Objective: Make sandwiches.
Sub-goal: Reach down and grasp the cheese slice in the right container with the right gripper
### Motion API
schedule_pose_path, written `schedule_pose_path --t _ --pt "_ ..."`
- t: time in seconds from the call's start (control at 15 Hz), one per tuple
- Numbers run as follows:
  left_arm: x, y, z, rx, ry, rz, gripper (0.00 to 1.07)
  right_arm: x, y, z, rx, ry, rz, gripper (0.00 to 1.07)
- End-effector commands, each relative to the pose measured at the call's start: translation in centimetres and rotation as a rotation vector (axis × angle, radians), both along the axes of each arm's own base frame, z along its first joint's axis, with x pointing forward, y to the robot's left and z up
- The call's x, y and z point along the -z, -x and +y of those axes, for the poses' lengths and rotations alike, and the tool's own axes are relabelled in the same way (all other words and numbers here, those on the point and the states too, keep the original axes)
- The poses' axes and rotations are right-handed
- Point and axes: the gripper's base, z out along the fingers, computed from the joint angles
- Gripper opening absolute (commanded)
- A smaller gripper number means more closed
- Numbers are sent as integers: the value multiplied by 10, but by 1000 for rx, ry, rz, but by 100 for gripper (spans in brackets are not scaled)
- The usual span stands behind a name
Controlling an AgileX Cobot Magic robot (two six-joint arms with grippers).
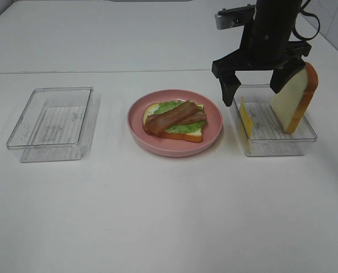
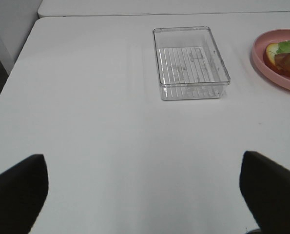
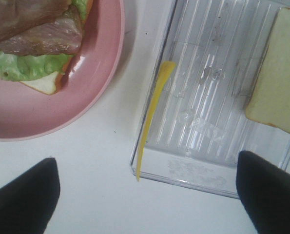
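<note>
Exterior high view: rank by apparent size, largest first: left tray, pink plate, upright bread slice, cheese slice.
1. left tray and pink plate: too alike to rank
2. upright bread slice
3. cheese slice, seen nearly edge-on

Mid-frame, the plate (image 1: 157,149) carries bacon (image 1: 174,116) on lettuce (image 1: 169,106) on 1 bread slice (image 1: 187,136). The left tray (image 1: 49,149) lies at frame left. The right tray (image 1: 274,149) holds cheese (image 1: 245,119) against its left wall and a leaning bread slice (image 1: 293,102) at its right, under my right gripper (image 1: 253,94).

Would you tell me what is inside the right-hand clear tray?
A cheese slice leans on one wall, a bread slice on the opposite; the right gripper hides part of it.
</note>
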Motion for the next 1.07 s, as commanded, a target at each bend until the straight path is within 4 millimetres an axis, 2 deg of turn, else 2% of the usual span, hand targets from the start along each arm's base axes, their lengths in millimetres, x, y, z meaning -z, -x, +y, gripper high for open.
schedule_pose_path --t 0.07,0.33,0.73,0.93,1.0,1.07 --pt "0 2 0 -3 -1 -21 102 15 -1 -3 -9 6 13 96" --pt "0 2 0 -3 -1 -21 102 45 -6 0 -14 5 71 95" --pt "0 2 0 -3 -1 -21 102 67 -9 2 -13 11 105 92" --pt "0 2 0 -3 -1 -21 102 73 -9 3 -11 11 119 78" --pt "0 2 0 -3 -1 -21 102 73 -10 3 -8 7 111 62" --pt "0 2 0 -3 -1 -21 102 73 -10 3 -8 7 111 58"
